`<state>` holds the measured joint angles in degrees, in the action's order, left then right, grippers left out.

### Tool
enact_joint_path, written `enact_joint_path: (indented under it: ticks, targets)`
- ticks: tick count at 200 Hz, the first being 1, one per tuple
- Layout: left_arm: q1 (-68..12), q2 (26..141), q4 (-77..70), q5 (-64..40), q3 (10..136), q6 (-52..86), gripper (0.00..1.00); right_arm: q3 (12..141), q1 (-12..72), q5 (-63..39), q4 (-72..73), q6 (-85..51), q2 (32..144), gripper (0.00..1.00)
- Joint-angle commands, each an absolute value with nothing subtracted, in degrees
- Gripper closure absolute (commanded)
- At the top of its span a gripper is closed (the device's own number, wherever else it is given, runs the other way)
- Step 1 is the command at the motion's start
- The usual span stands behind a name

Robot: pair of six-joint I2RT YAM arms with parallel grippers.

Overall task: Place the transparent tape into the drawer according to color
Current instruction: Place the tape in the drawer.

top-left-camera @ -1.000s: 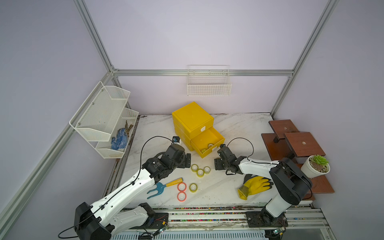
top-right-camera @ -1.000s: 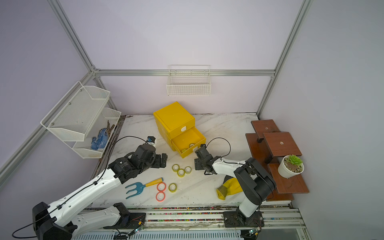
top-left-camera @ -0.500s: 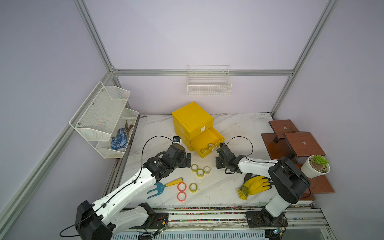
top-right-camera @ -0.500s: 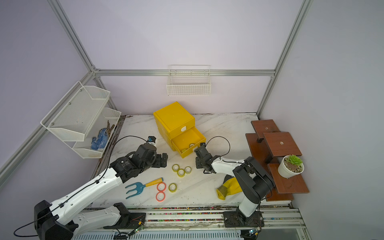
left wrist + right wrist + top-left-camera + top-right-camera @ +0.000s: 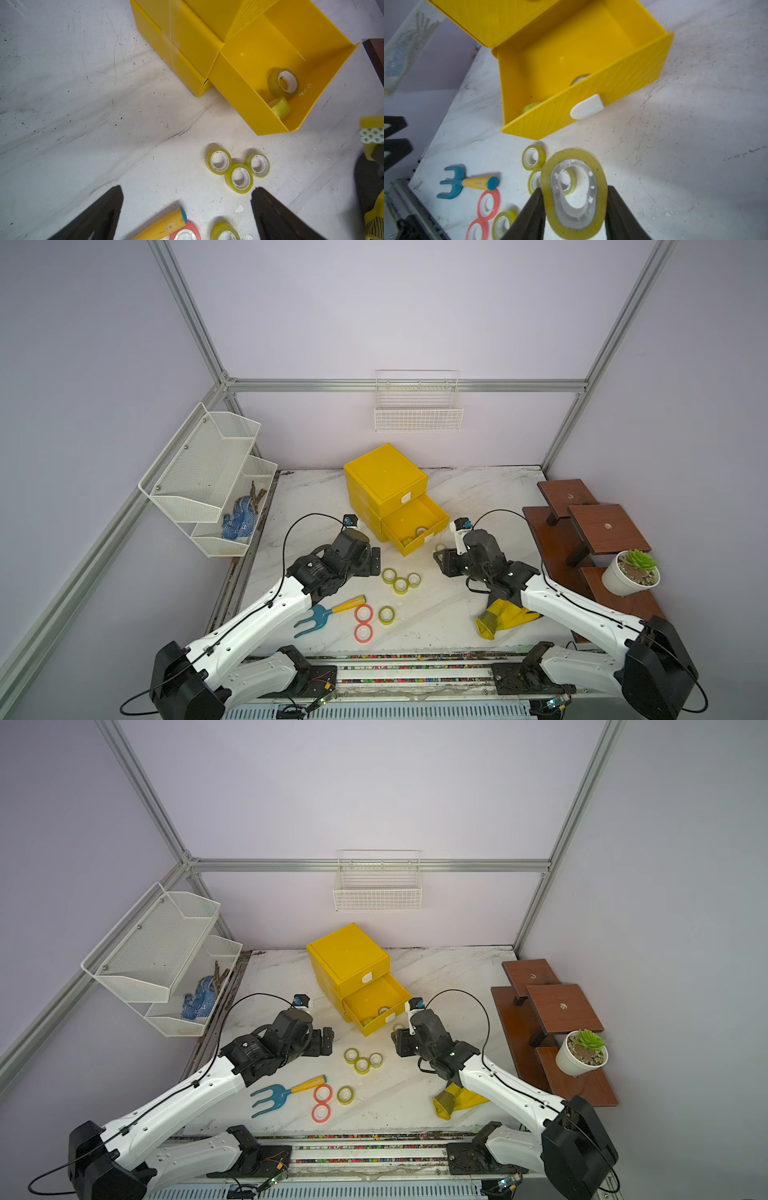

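Observation:
My right gripper point(image 5: 574, 199) is shut on a yellow-green transparent tape roll point(image 5: 598, 176) and holds it well above the table in front of the open yellow drawer point(image 5: 419, 546); the roll shows in a top view point(image 5: 398, 1028). Two yellow-green rolls point(image 5: 283, 83) lie inside the drawer. Three more point(image 5: 401, 585) sit clustered on the table, a single one point(image 5: 386, 615) nearer the front. Two pink-red rings point(image 5: 363, 623) lie beside it. My left gripper point(image 5: 187, 189) hovers open over the table left of the cluster, holding nothing.
A blue fork with a yellow handle point(image 5: 328, 614) lies by the pink rings. A yellow glove point(image 5: 503, 616) lies under my right arm. Brown stepped shelves point(image 5: 598, 531) with a potted plant point(image 5: 631, 572) stand at the right, a white mesh rack point(image 5: 208, 477) at the left.
My right gripper has closed on a yellow-green roll and lifted it well up. The left arm has barely moved and stays open.

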<state>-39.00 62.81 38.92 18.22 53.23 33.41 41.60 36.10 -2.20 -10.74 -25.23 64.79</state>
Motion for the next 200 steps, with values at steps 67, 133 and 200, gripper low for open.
enact_joint_path:
  ticks: [67, 133, 200]
  targets:
    - [-38.4, 60.4, 39.8, 17.6, 53.3, 34.6, 0.0, 68.1, 34.9, -0.6, -14.9, -21.0, 85.1, 0.54]
    - [-38.4, 60.2, 41.6, 14.2, 53.9, 31.6, 0.0, 76.8, 34.5, 5.1, -19.4, -19.6, 96.8, 0.49]
    - [-38.4, 62.1, 42.9, 10.4, 54.1, 29.6, 0.0, 79.4, 34.3, 4.9, -19.0, -19.9, 97.7, 0.22]
